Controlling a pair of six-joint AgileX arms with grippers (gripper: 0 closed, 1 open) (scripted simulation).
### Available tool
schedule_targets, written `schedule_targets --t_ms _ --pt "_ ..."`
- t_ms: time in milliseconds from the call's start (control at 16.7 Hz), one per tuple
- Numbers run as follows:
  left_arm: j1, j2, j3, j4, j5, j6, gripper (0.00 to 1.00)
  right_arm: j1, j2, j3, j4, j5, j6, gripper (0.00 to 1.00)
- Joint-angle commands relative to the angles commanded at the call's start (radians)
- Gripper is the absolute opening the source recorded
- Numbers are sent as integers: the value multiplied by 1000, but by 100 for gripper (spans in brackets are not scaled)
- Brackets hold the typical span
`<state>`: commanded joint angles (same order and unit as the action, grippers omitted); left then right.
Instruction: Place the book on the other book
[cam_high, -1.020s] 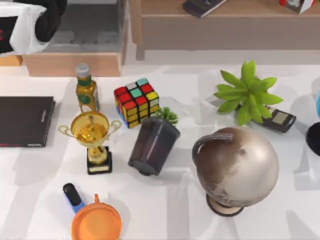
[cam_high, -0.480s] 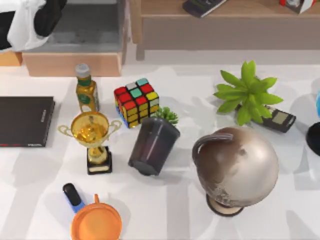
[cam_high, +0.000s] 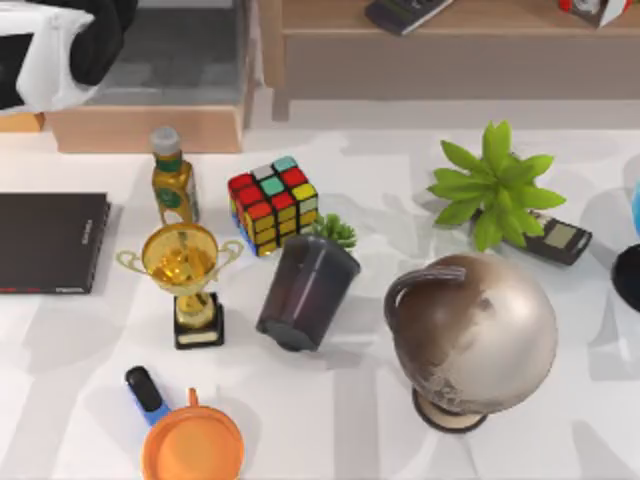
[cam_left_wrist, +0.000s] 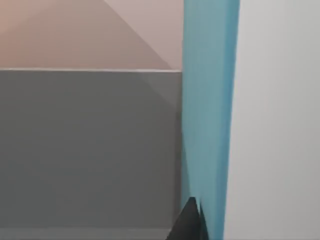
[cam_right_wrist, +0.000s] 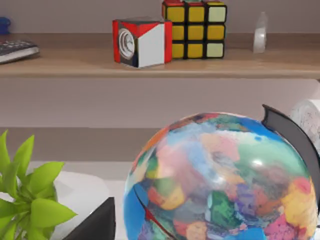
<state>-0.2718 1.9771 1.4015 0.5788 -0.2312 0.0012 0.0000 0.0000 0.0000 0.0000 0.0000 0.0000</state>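
One dark claw tip (cam_left_wrist: 190, 220) of left arm against thick, smooth teal-blue book (cam_left_wrist: 207, 115), standing on edge beside grey wall; grip state impossible to tell. Left arm at top-left corner, beyond table. Large flat matte black book (cam_high: 50, 240) lying at left table (cam_high: 330, 420) edge, beside glossy gold trophy (cam_high: 185, 270).

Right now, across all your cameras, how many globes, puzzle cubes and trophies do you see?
Globes: 2, bronze globe and colourful globe
Puzzle cubes: 2, table cube and shelf cube
Trophies: 1, gold trophy
Total: 5
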Motion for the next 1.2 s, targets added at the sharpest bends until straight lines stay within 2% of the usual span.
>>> schedule_targets --t_ms 180,360,660,960,1200 --pt "8 -57 -12 5 28 62 0 0 0 0 0 0 0 100" --pt "43 -169 -62 8 82 219 0 0 0 0 0 0 0 100" --pt "140 -398 -233 10 209 670 0 0 0 0 0 0 0 100" --pt "245 -570 -496 13 362 1175 0 0 0 0 0 0 0 100" --pt "340 -608 -733 16 456 1462 0 0 0 0 0 0 0 100"
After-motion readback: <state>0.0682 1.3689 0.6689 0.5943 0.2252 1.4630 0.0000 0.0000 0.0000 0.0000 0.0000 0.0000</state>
